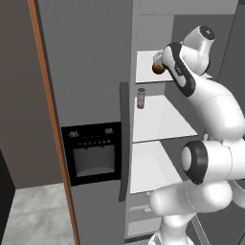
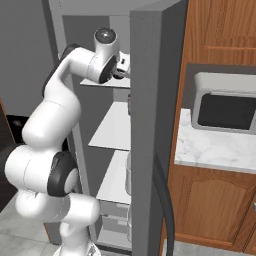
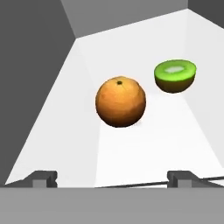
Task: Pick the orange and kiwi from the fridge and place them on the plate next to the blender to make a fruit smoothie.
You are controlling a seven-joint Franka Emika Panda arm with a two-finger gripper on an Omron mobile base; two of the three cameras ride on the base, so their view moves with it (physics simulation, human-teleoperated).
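Note:
The fridge [image 1: 95, 72] stands with its right door swung open, and my arm reaches onto its top white shelf [image 1: 146, 72]. In the hand view the orange [image 3: 120, 101] sits on that shelf straight ahead of my gripper [image 3: 113, 178], a short way beyond the fingertips [image 3: 43, 177]. The jaws are open and hold nothing. The kiwi [image 3: 175, 75], a green half with a pale core, lies further back to the right of the orange, clear of the shelf's side walls. Much of the orange [image 1: 156, 67] shows just below my gripper. The plate and the blender are out of view.
A small brown jar [image 1: 140, 98] stands on the second shelf at its left edge. The left door carries a black dispenser panel [image 1: 92, 153]. The open door [image 2: 150, 100] with its dark handle [image 2: 165, 200] stands between the fridge and a marble counter [image 2: 210, 147] with a microwave [image 2: 225, 110].

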